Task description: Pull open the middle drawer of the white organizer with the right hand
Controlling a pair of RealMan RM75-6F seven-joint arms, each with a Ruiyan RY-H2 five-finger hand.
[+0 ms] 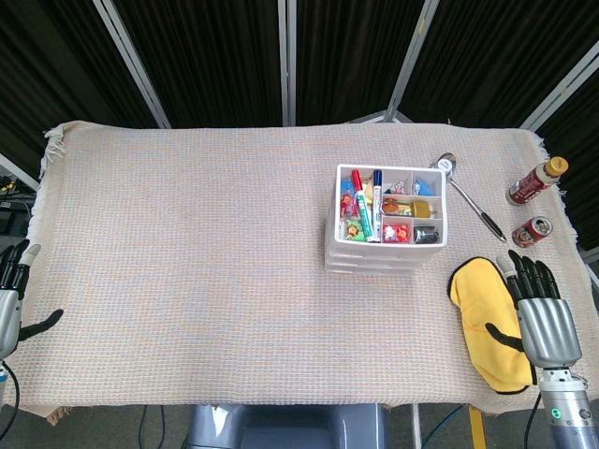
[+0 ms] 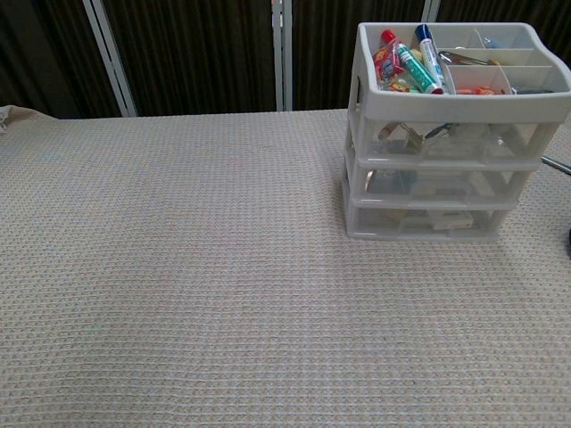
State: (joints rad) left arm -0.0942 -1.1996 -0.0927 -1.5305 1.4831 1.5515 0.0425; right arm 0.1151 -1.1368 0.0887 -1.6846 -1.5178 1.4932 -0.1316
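Note:
The white organizer (image 1: 387,224) stands right of the table's centre, its top tray full of markers and small items. In the chest view the white organizer (image 2: 446,134) shows three stacked clear drawers, and the middle drawer (image 2: 437,183) sits flush with the other two. My right hand (image 1: 541,313) hovers at the table's front right, fingers spread, over a yellow cloth (image 1: 487,323), well apart from the organizer. My left hand (image 1: 14,295) hovers open at the front left edge. Neither hand appears in the chest view.
A metal ladle with a black handle lies just right of the organizer. A small bottle and a can stand at the far right edge. A beige woven mat (image 1: 206,281) covers the table.

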